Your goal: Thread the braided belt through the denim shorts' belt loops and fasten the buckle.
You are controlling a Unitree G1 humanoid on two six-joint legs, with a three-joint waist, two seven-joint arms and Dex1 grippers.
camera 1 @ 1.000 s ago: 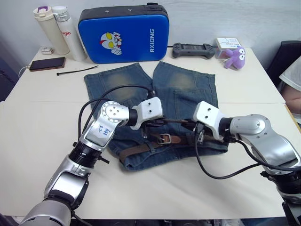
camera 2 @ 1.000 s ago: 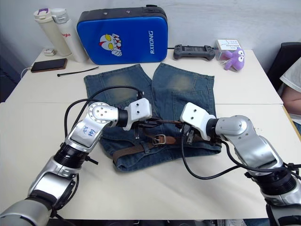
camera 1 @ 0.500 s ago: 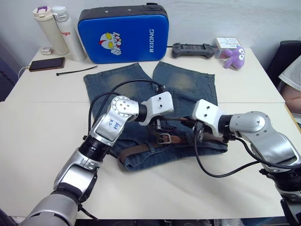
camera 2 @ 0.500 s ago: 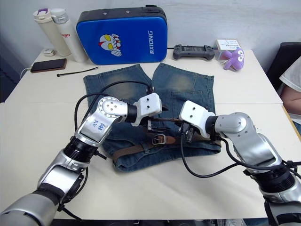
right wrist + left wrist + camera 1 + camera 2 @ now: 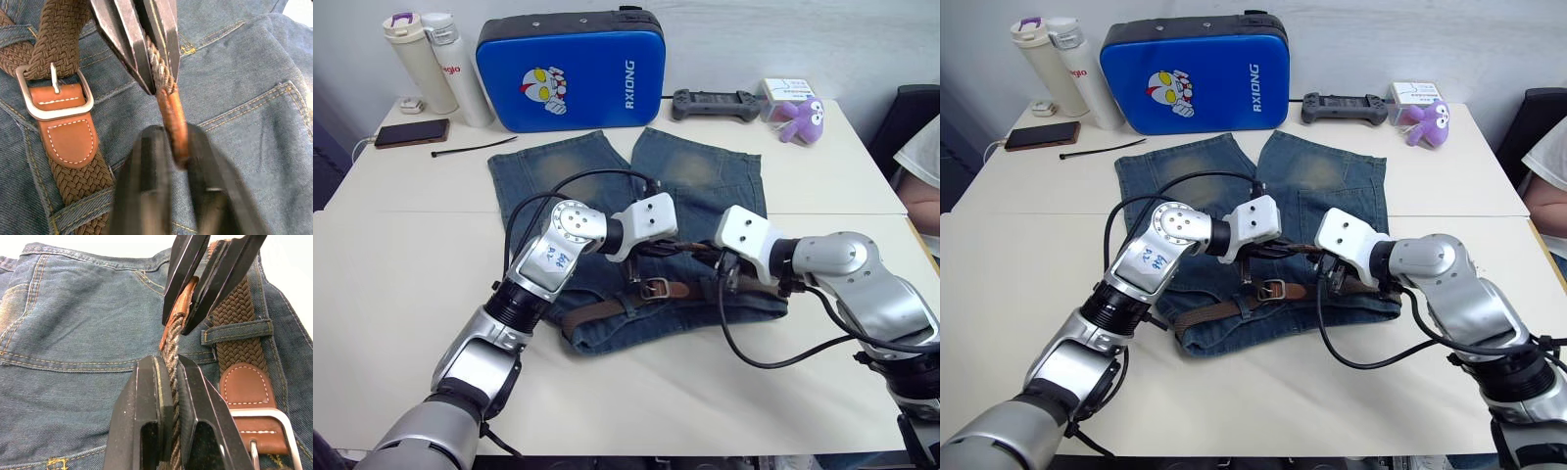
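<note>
Both our grippers, left (image 5: 168,396) shifted toward three o'clock and right (image 5: 171,161), now pinch the brown braided belt (image 5: 172,350) tip together, readying a handover over the blue denim shorts (image 5: 705,186).

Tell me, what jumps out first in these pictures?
Two claws meet over blue denim shorts in the middle of the table: the left claw pinches the brown braided belt, and the right claw grips its leather tip. The silver buckle lies on the waistband beside them. A bright blue case stands behind.
</note>
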